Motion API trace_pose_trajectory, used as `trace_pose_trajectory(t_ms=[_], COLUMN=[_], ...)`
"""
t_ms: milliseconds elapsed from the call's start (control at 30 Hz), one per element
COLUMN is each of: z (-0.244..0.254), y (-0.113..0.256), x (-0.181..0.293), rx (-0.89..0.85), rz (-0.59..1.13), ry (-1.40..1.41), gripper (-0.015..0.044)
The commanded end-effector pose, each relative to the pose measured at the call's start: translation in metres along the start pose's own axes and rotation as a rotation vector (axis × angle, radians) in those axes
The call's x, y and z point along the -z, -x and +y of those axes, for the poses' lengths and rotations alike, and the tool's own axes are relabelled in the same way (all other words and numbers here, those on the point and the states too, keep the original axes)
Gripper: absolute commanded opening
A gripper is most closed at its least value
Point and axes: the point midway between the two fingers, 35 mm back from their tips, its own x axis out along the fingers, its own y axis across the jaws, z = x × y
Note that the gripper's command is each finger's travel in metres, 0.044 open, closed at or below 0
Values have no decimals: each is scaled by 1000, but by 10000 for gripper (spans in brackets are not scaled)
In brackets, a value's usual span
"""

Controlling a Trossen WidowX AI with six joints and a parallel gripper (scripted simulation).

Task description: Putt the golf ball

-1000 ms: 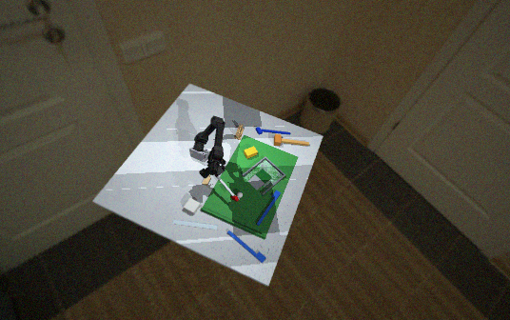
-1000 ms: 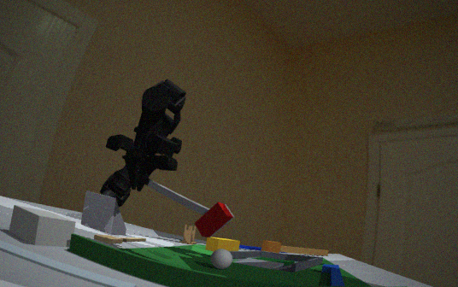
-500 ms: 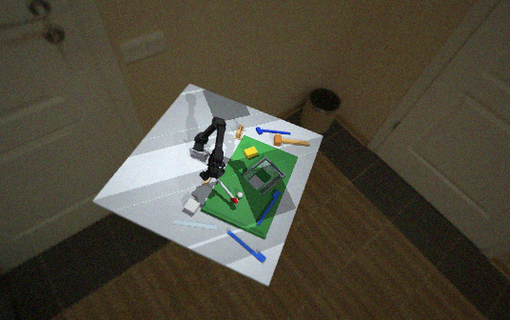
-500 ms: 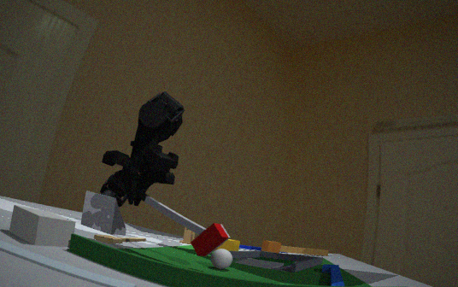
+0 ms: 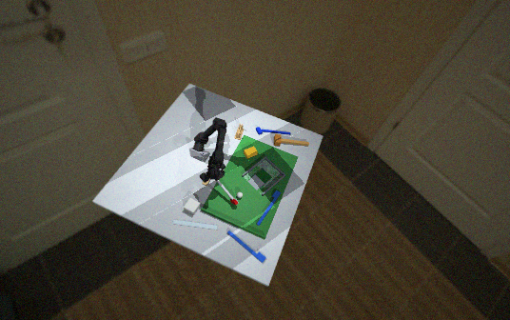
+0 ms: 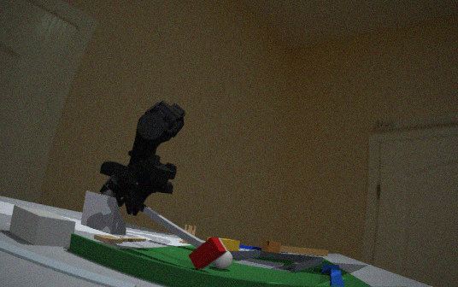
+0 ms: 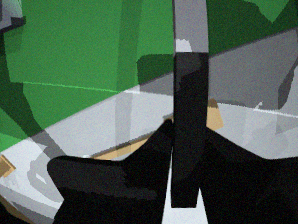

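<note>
My gripper (image 5: 216,179) (image 6: 136,211) (image 7: 179,124) is shut on the dark handle of the red putter and stands over the near-left edge of the green mat (image 5: 249,213) (image 6: 141,260) (image 7: 75,40). The grey shaft slants down to the red head (image 5: 234,202) (image 6: 208,253), which is low at the mat. The white golf ball (image 5: 239,195) (image 6: 222,260) lies on the mat right beside the head, on the side towards the grey-walled ramp structure (image 5: 275,184) (image 6: 308,263). Whether head and ball touch I cannot tell. The head is out of the wrist view.
A yellow block (image 5: 250,151) (image 6: 230,244) sits on the mat's far part. A blue club (image 5: 268,208) lies on its right side. Another blue club (image 5: 246,246), a white block (image 5: 191,207) (image 6: 40,226) and a pale strip (image 5: 195,225) lie in front. A wooden mallet (image 5: 292,141) lies behind.
</note>
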Motion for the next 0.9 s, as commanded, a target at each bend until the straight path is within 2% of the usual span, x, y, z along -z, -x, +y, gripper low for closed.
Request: trace_pose_trajectory(t_ms=[0,300,567,867], z=[0,-1,-29,-28], y=[0,0,-3,-4], x=[0,0,1,3], rx=[0,0,-5,-13], rz=[0,0,-4,-1], ry=[0,0,-6,-11], gripper=[0,0,0,0])
